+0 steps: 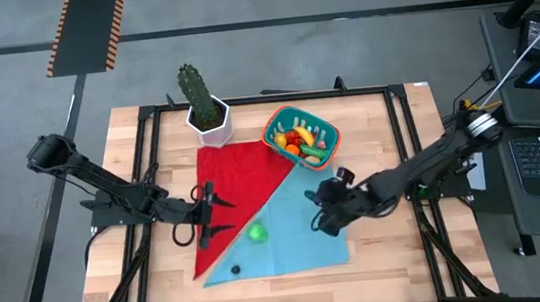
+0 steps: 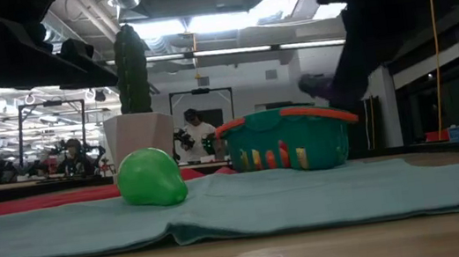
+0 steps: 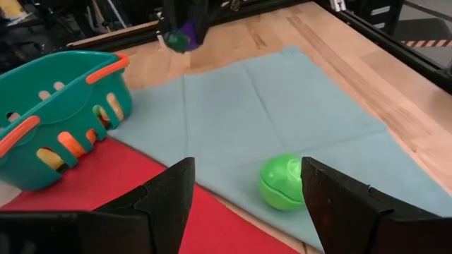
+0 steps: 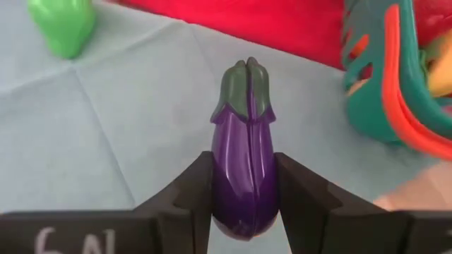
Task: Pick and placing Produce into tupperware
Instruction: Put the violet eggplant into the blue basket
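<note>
Starting on the left: the left gripper [image 1: 203,214] hangs over the red cloth [image 1: 242,169] with its fingers spread wide and nothing between them. Just ahead of its fingertips, a bit off toward the blue cloth [image 1: 294,234], sits a green toy fruit [image 1: 258,233], close but not touching. In the left wrist view that same green piece shows right between the two dark fingers [image 3: 166,201], lying on the blue cloth near the seam where the red one starts.

A small dark blue piece [image 1: 234,270] lies near the table's front edge, on the blue cloth, well apart from both grippers.

Behind the left gripper's reach stands a cactus [image 1: 197,90] in a white pot [image 1: 211,125], at the far corner of the red cloth.

Moving right, the teal tub [image 1: 301,136] with the orange rim sits just beyond the right gripper, already holding a pile of red, yellow, orange and green produce [image 1: 299,140].

The right gripper [image 1: 329,211] is over the blue cloth, fingers clamped on a purple eggplant [image 4: 246,159], green cap pointing away from the wrist. The tub is near it, off to one side, not under it.
</note>
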